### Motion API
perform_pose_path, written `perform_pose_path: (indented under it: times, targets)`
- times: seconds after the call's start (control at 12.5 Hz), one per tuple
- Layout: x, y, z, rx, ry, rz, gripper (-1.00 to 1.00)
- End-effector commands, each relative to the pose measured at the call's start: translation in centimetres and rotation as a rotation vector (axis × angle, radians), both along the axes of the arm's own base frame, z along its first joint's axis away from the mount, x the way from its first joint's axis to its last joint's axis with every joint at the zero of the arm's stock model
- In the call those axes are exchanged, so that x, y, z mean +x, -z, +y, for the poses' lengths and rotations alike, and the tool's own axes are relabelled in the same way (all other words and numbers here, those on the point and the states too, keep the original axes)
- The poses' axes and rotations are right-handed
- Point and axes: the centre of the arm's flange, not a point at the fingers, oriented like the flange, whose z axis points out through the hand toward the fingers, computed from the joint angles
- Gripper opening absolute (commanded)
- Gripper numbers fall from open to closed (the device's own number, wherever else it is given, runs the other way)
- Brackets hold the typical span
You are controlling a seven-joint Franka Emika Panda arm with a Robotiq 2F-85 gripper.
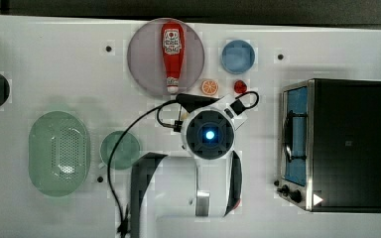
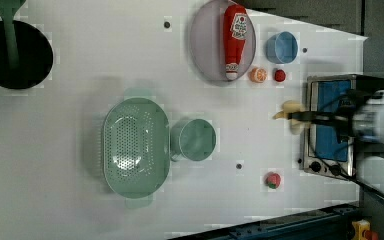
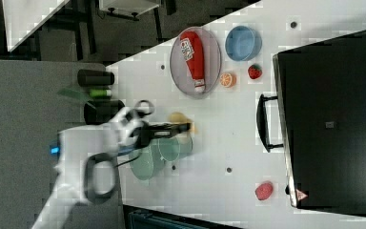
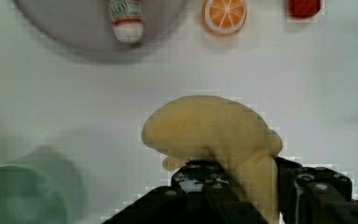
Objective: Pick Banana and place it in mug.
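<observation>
Banana (image 4: 212, 128) was clamped between the fingers of the gripper (image 4: 249, 179), clear of the table (image 4: 74, 93). Mug (image 4: 21, 196) stood apart, to one side of the gripper.

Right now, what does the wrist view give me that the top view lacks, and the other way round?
Wrist view, not top view: the banana clamped in the claw.
Top view, not wrist view: the basket, the oven, the blue cup and the arm from above.
Both: the ketchup bottle on its plate, the orange slice, the red fruit and the mug.
</observation>
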Motion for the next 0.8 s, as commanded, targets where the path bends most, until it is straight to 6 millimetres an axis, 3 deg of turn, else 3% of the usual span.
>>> perform_pose_path:
  times: [0.08,0.24,0.4,0.56,0.8]
  targets:
    - [-1.5,-2.7,6.1,-0.008,0.064,0.104,-0.40]
    - [-2.1,-5.7,9.3,-0.025,0.085,0.096,-0.40]
    - [-2.8,-7.4,12.4,-0.029,0.124,0.077,-0.40]
    - [-3.7,-7.4,15.5,-0.013,0.187,0.089,-0.40]
    - [-4.9,-5.0,19.5,-0.005,0.274,0.144,-0.40]
